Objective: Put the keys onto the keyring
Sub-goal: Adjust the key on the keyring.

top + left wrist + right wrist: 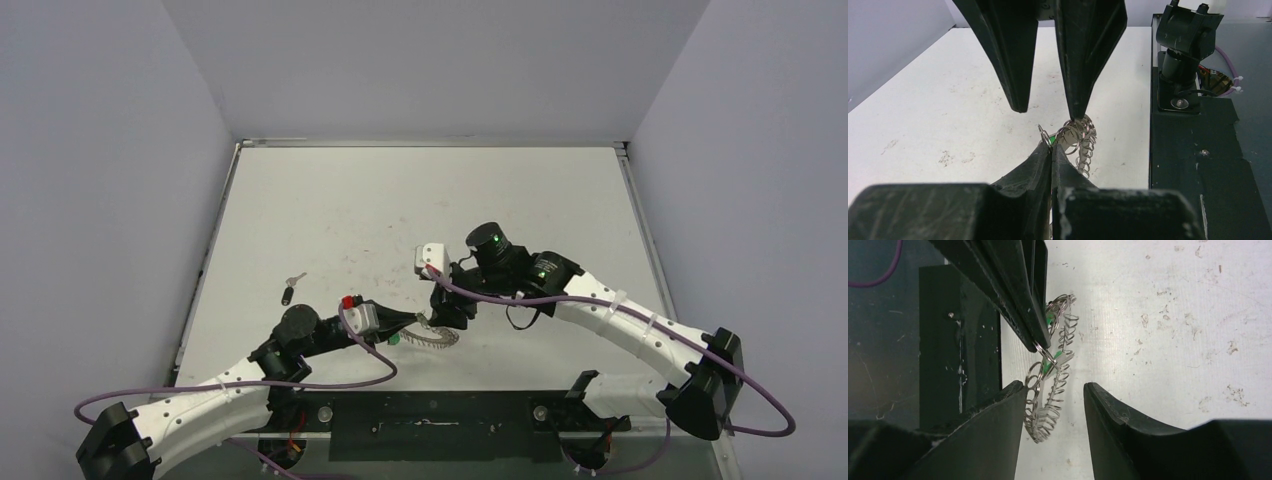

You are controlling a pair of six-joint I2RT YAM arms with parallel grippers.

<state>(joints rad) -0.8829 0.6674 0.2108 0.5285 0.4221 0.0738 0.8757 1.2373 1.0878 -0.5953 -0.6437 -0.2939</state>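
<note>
Where the left gripper (1051,148) rises from the bottom centre of its wrist view, its 2 fingers are seen pressed together on a small wire loop of the keyring (1047,405). The right gripper (1054,387) is spread, with 1 finger on each side of the scalloped hoop at the lower centre of its own view. Whether either finger touches the rim cannot be judged.

Only slivers of the green key (393,339) are shown at the clamped loop; the rest is hidden behind the left fingers. The black-headed key (287,296) and the silver key (297,278) are laid close together left of centre in the overhead view, well apart from the hoop.

The white table (400,200) is scuffed and speckled with reddish marks, is enclosed by plain grey walls (100,150), and is edged along the bottom by a black mounting plate (430,412). A label on the right arm is too small to be read.
</note>
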